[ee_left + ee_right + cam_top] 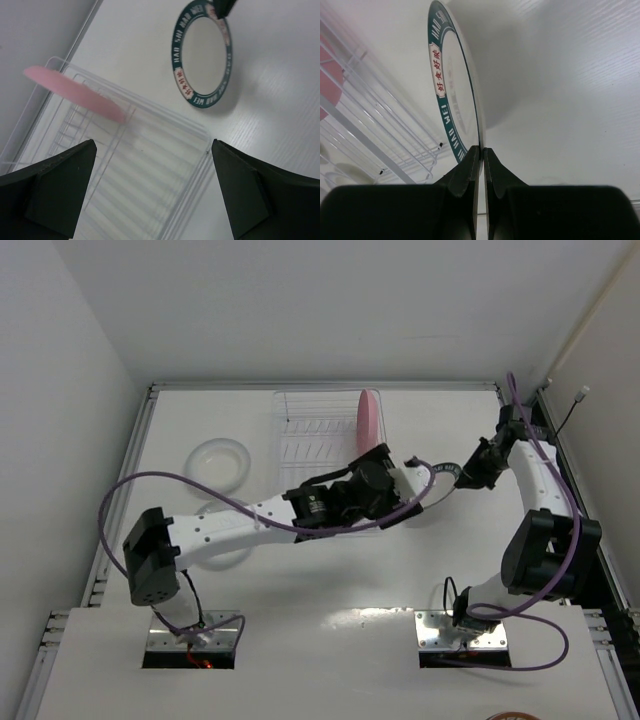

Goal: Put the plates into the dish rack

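Your right end effector [481, 151] pinches the teal-rimmed plate [455, 95] by its edge, which is likely stiff, slick and breakable; left end effector [153, 146] stands released.

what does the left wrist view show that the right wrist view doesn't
Only left wrist: the whole face of the teal-rimmed plate, and the open left end effector over the dish rack. Only right wrist: that plate edge-on, its rim clamped between the fingers of the right end effector. Both: the plate, the rack wires and the pink plate standing in the rack.
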You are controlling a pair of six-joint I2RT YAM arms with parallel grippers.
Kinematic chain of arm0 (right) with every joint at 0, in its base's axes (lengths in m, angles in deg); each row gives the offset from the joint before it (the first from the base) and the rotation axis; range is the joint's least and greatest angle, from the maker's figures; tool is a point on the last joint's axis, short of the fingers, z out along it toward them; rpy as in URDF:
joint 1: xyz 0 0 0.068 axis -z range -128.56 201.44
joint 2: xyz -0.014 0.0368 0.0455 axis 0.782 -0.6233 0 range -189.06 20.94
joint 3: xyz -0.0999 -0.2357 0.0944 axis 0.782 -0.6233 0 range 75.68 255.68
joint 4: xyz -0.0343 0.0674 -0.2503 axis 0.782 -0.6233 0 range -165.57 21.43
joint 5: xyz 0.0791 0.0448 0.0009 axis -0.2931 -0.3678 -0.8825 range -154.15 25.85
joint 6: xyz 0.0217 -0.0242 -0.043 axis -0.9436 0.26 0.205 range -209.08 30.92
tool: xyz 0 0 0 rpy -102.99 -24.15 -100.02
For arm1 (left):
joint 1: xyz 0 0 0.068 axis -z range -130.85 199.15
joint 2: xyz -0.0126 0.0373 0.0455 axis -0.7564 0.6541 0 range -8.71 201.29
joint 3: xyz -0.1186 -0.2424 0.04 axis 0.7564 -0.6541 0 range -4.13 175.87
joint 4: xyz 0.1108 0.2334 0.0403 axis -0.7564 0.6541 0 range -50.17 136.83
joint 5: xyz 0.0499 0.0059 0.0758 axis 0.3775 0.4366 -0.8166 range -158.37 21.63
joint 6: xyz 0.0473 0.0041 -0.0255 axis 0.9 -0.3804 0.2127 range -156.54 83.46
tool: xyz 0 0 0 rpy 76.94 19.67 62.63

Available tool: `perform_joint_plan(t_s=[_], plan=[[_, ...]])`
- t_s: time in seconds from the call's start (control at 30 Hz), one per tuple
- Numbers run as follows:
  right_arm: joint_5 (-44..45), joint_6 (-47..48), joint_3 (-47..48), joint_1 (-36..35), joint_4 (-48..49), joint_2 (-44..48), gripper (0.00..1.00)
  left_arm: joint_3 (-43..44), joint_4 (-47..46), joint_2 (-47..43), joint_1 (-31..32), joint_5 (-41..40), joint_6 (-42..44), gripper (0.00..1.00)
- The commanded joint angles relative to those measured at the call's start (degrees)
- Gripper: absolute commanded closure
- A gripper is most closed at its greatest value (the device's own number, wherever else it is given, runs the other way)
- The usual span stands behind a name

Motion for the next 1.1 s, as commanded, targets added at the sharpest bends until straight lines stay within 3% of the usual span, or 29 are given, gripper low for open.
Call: perform_joint_plan(t_s=[0.0, 0.27, 0.47, 0.77, 0.93, 1.07], plan=[[-1.53, -0.61, 3.63, -0.36, -0.45, 0.98, 1.00, -0.48, -6.36, 1.77, 3.56, -3.21, 3.37, 0.00], [-2.59, -0.61, 5.91, -0.36, -2.39, 0.45, 1.00, 0.57, -12.07, 7.57, 4.18, -0.32, -0.49, 0.00], [-3.64, -0.61, 4.34, -0.36, -2.92, 1.06, 1.00, 2.68, -12.61, 11.00, 4.18, 10.63, -7.59, 0.00], [-4.17, -0.08, 4.24, -0.36, -2.92, 1.59, 1.00, 3.73, -17.97, 15.21, 3.57, 17.00, -10.26, 0.00], [-4.17, -0.08, 4.24, -0.36, -3.45, 1.59, 1.00, 6.54, -21.74, 19.17, 1.38, 20.50, -15.35, 0.11], [-4.70, 0.44, 4.24, -0.36, -3.45, 1.06, 1.00, 10.23, -22.89, 24.43, 0.84, 22.28, -17.46, 0.12]])
